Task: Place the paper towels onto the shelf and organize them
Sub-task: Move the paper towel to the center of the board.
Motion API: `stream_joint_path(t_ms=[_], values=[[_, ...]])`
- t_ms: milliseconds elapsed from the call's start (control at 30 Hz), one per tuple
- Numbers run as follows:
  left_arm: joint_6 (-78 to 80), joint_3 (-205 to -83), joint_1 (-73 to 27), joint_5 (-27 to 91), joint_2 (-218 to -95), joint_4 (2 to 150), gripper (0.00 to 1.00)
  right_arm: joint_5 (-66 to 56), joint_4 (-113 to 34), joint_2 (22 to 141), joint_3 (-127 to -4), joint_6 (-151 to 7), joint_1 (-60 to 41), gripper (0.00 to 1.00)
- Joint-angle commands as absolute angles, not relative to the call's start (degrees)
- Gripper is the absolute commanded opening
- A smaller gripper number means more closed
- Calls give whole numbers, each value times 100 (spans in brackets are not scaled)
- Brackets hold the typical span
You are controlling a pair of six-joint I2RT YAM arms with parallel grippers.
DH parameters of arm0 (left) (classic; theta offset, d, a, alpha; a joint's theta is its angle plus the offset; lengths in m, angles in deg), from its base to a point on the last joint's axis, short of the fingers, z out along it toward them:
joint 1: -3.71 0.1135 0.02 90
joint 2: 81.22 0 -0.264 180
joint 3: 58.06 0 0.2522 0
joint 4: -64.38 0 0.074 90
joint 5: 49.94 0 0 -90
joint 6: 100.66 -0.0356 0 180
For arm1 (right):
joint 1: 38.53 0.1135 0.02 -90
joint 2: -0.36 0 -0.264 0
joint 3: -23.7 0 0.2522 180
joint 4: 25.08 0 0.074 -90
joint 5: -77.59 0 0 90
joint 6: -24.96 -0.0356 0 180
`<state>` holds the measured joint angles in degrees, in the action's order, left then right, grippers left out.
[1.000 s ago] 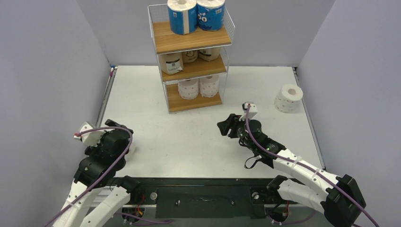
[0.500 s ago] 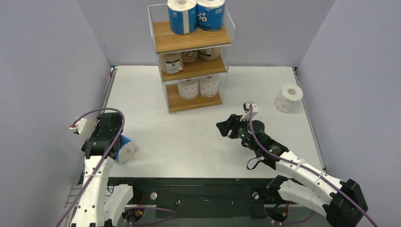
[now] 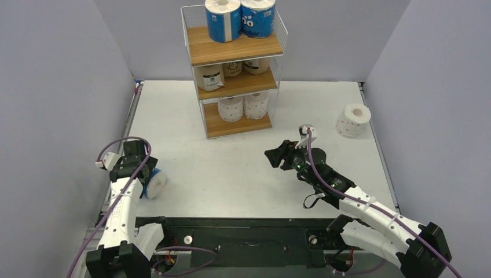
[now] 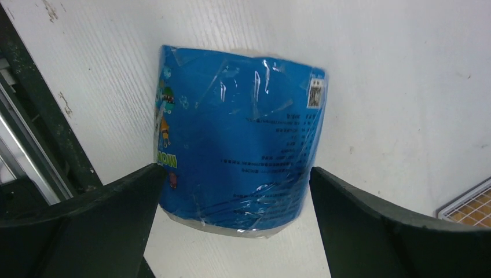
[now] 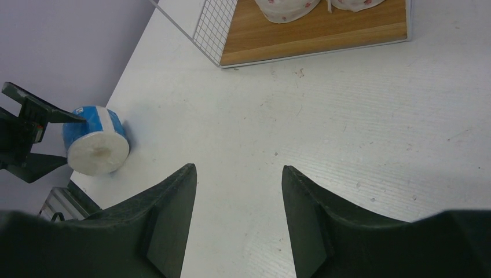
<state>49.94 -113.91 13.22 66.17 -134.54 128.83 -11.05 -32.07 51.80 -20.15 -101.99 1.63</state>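
Note:
A blue-wrapped paper towel roll (image 3: 155,183) lies on its side at the near left of the table. My left gripper (image 3: 146,175) stands open around it, one finger on each side of the roll (image 4: 237,139); the left finger is at the wrap and the right finger is a hair off. A white roll (image 3: 353,120) stands alone at the far right. The shelf (image 3: 200,49) holds two blue rolls (image 3: 223,20) on top, three tan ones (image 3: 210,76) in the middle and two white ones (image 3: 230,108) at the bottom. My right gripper (image 3: 272,155) hovers open and empty right of the table's centre.
Grey walls close in the left, right and back of the table. The table's dark front rail (image 3: 243,231) carries both arm bases. The right wrist view shows the shelf's bottom board (image 5: 312,35) and the blue roll (image 5: 95,147) far left.
The left arm has stretched out and its gripper has come down around the blue roll, which it hid a second ago. The right gripper has barely shifted.

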Motion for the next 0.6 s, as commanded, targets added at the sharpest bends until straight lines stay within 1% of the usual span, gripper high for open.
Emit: stream_joint_path(t_ms=[0,267,567], values=[[4881,-11146,1307,6032,-13373,12348,96,-1067,-3089,5007,-2126,-10225,148,52],[4690,-10748,884,5340,-13489,11795,97,-1136,-3129,5110,-2161,-10253,147,52],[5005,-10510,-583,4921,-13659,11123,99,-1035,-3109,5453,-2323,-10333,154,52]])
